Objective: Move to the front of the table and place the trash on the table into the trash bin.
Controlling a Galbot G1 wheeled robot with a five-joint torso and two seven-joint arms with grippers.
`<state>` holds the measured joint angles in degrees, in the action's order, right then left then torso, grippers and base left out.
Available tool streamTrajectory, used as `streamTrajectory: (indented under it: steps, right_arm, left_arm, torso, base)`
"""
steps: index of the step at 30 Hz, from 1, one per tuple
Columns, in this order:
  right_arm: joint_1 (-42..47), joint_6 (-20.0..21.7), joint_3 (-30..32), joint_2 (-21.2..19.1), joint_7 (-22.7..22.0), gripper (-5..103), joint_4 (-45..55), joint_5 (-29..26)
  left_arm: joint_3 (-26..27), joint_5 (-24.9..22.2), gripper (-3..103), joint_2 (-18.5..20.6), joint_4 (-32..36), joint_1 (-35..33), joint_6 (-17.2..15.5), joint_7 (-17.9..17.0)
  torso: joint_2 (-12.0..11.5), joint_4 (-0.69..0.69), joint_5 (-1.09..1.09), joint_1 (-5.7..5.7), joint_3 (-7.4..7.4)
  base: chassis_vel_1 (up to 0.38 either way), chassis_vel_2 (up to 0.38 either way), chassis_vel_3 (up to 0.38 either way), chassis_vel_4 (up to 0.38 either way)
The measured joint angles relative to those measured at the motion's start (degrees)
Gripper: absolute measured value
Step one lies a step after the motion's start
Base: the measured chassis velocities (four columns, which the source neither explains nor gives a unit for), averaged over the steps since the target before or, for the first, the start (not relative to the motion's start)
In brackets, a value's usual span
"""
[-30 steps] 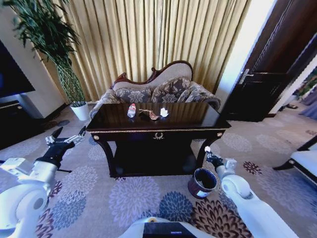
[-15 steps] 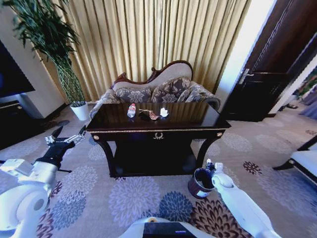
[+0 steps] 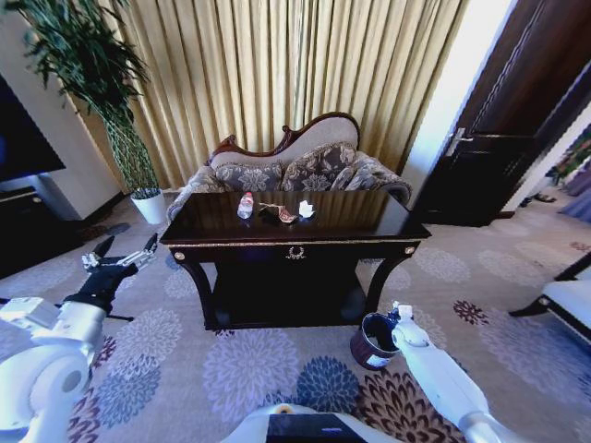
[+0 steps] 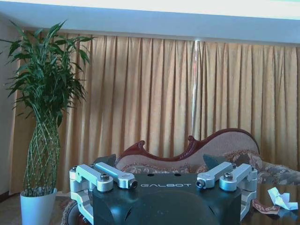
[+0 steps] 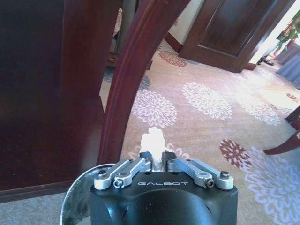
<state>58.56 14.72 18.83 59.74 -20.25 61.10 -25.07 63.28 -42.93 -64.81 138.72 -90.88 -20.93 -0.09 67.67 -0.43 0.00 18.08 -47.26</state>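
Golden pleated curtains (image 3: pixel 305 65) and a carved patterned sofa (image 3: pixel 295 166) stand behind the large dark glossy wooden surface (image 3: pixel 351 217) with curved legs. On this surface three pieces of litter are seen near the far edge: a clear plastic bottle with red cap (image 3: pixel 246 205), a brownish-red wrapper (image 3: pixel 278 212) and a crumpled white paper (image 3: pixel 306 209). They lie close together.

On the flowered carpet (image 3: pixel 249 369), just beside the front right leg of the surface, the small round dark maroon bin (image 3: pixel 376 341) is placed. The right claw (image 3: pixel 395 316) is held over the rim of this bin, and in the right wrist view its fingers (image 5: pixel 151 164) are closed on a small white scrap (image 5: pixel 153 138). The left claw (image 3: pixel 120 256) hangs wide open and empty at the left of the surface, above the carpet.

It is judged that the scrap is about to be released. The claw seems to stand near the edge of the bin, not over its middle, so a light scrap could fall on the carpet. The curved leg is also very close, and it could be struck when the arm is lifted. The bin is light and could be tipped by a touch.
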Motion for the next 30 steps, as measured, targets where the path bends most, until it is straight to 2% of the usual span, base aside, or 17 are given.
streamTrajectory:
  steps: [2,5,6,9,11,13,14,16,17,21,23,24,26,30]
  right_arm:
    - [0.39,0.03,0.31,0.00,-0.06,15,0.43,0.02]
    - [1.51,0.06,1.03,-0.19,-0.16,32,1.73,-0.03]
    - [1.51,0.06,1.03,-0.19,-0.16,32,1.73,-0.03]
    - [2.21,0.07,1.43,-0.39,-0.32,48,2.36,-0.19]
    - [2.31,0.07,1.50,-0.42,-0.34,48,2.47,-0.21]
    - [2.44,0.08,1.62,-0.50,-0.43,60,2.64,-0.27]
    - [2.44,0.08,1.62,-0.50,-0.43,60,2.64,-0.27]
    - [2.33,0.08,1.69,-0.44,-0.70,70,2.67,-0.37]
    - [2.33,0.08,1.69,-0.44,-0.70,70,2.67,-0.37]
    - [2.29,0.08,1.68,-0.51,-1.63,91,3.38,-1.14]
    - [2.38,0.08,1.68,-0.61,-1.68,91,3.63,-1.49]
    - [2.56,0.15,1.68,-0.79,-1.70,97,3.97,-1.92]
    - [2.78,0.22,1.69,-0.92,-1.70,100,4.21,-2.16]
    - [3.29,0.31,1.70,-1.13,-1.69,100,4.55,-2.09]
  left_arm:
    - [-0.01,0.00,100,-0.01,0.15,0.01,0.00,0.00]
    - [-0.14,0.00,100,-0.15,0.89,0.01,-0.05,-0.01]
    - [-0.14,0.00,100,-0.15,0.89,0.01,-0.05,-0.01]
    - [-0.19,-0.01,100,-0.30,1.11,-0.02,-0.09,-0.01]
    - [-0.17,-0.01,100,-0.32,1.15,-0.08,-0.10,-0.01]
    - [-0.03,-0.02,100,-0.31,1.22,-0.31,-0.10,-0.01]
    - [-0.03,-0.02,100,-0.31,1.22,-0.31,-0.10,-0.01]
    - [0.05,-0.06,100,-0.26,1.29,-0.36,-0.09,-0.03]
    - [0.05,-0.06,100,-0.26,1.29,-0.36,-0.09,-0.03]
    - [0.05,-0.15,100,-0.07,1.39,-0.02,-0.08,-0.09]
    - [0.02,-0.19,100,-0.05,1.39,0.07,-0.08,-0.10]
    - [-0.04,-0.22,100,-0.07,1.39,0.17,-0.08,-0.11]
    - [-0.10,-0.23,100,-0.17,1.39,0.18,-0.08,-0.11]
    - [-0.24,-0.24,100,-0.52,1.38,-0.05,-0.08,-0.11]
  torso:
    - [0.00,0.00,0.00,0.00,0.00]
    - [0.00,0.01,0.00,0.00,0.00]
    - [0.00,0.01,0.00,0.00,0.00]
    - [0.00,0.01,0.00,0.00,0.00]
    - [0.00,0.00,0.00,0.00,0.00]
    - [0.00,0.01,0.00,0.00,0.00]
    - [0.00,0.01,0.00,0.00,0.00]
    - [0.00,0.01,0.00,0.00,0.00]
    - [0.00,0.01,0.00,0.00,0.00]
    - [0.00,0.01,0.01,0.00,0.00]
    - [0.00,0.01,0.00,0.00,0.00]
    - [0.00,0.01,0.00,0.00,0.00]
    - [0.00,0.01,0.00,0.00,0.00]
    - [0.00,0.00,0.00,0.00,0.00]
  base:
    - [0.000,0.000,0.000,0.000]
    - [0.000,0.000,0.000,0.000]
    - [0.000,0.000,0.000,0.000]
    - [0.000,0.000,0.000,0.000]
    - [0.000,0.000,0.000,0.000]
    - [0.000,0.000,0.000,0.000]
    - [0.000,0.000,0.000,0.000]
    - [0.000,0.000,0.000,0.000]
    - [0.000,0.000,0.000,0.000]
    - [0.000,0.000,0.000,0.000]
    - [0.000,0.000,0.000,0.000]
    - [0.000,0.000,0.000,0.000]
    - [0.000,0.000,0.000,0.000]
    - [0.000,0.000,0.000,0.000]
